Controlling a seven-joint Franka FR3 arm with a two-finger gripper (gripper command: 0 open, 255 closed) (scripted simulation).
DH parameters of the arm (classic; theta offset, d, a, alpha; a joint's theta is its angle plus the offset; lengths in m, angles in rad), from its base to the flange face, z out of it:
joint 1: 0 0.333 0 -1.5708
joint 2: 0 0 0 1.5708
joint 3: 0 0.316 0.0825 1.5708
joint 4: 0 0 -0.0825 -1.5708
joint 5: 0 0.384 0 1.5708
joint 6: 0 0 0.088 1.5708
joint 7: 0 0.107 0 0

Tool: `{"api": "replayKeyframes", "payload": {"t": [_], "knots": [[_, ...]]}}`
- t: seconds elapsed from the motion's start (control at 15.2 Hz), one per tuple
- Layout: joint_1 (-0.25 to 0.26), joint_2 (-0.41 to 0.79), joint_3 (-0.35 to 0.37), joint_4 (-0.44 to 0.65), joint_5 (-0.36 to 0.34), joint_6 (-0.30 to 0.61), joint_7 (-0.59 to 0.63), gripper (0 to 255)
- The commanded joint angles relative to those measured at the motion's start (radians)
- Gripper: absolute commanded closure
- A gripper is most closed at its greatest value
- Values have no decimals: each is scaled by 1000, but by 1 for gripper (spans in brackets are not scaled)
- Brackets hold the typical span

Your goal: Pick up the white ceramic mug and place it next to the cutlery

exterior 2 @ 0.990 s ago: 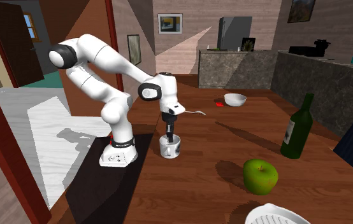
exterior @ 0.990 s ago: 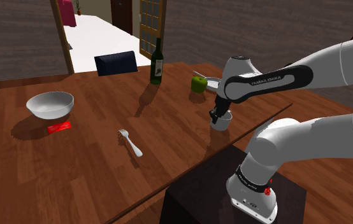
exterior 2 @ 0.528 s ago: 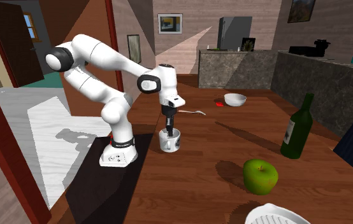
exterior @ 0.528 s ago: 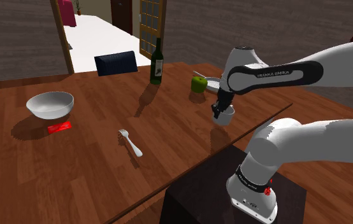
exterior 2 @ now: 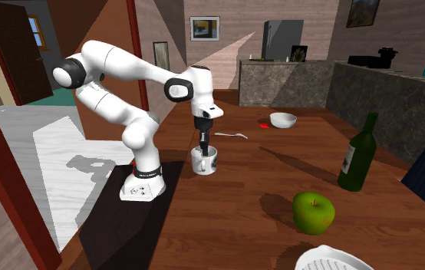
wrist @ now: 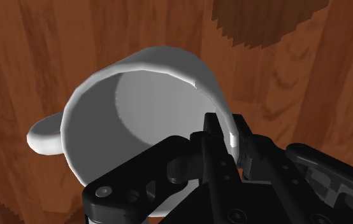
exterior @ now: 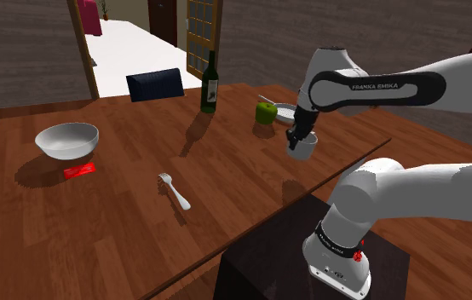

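Clamping the white mug by its rim, jaws above table.

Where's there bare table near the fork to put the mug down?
Open wood for the mug lies between the fork and the stand-side edge of the table, and between fork and bottle. Tighter toward the bowl and red packet; the far corner with apple and white dish is crowded.

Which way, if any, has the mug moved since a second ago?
Yes: the mug rose off the table in the claw, nearer the apple in the shoulder view.
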Motion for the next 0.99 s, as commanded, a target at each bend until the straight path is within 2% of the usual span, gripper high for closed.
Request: {"api": "replayKeyframes", "payload": {"t": [0.0,0.73,0.92], "knots": [[2,-8,4,23,5,-31,-2,255],[14,-24,26,157,31,-180,-11,255],[58,-13,101,157,88,-177,67,255]]}}
